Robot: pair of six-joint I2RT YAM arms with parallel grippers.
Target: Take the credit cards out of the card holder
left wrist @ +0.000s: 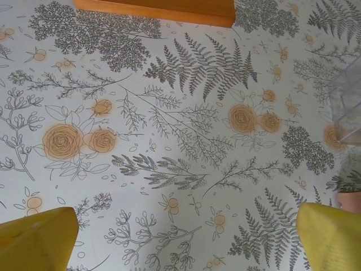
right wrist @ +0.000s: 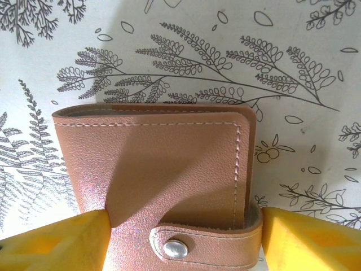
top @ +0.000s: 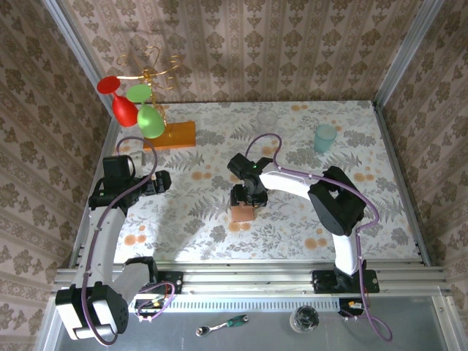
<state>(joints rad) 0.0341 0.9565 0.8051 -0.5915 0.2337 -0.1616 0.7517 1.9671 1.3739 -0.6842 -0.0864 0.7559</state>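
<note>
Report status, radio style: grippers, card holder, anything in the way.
Left gripper open over tablecloth. Right gripper straddling card holder, contact unclear. Holder closed, snap fastened, blocking access.

The card holder (right wrist: 169, 180), low in the right wrist view, is pinkish-brown leather with pale stitching and a silver snap (right wrist: 175, 249). The table (left wrist: 169, 141) is white, printed with grey ferns and orange roses. The wooden slab (left wrist: 158, 8) along the left wrist view's top edge is orange.

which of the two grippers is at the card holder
The right gripper: its yellow fingers flank the closed brown card holder. The left gripper hangs open over the patterned table near the orange slab.
</note>
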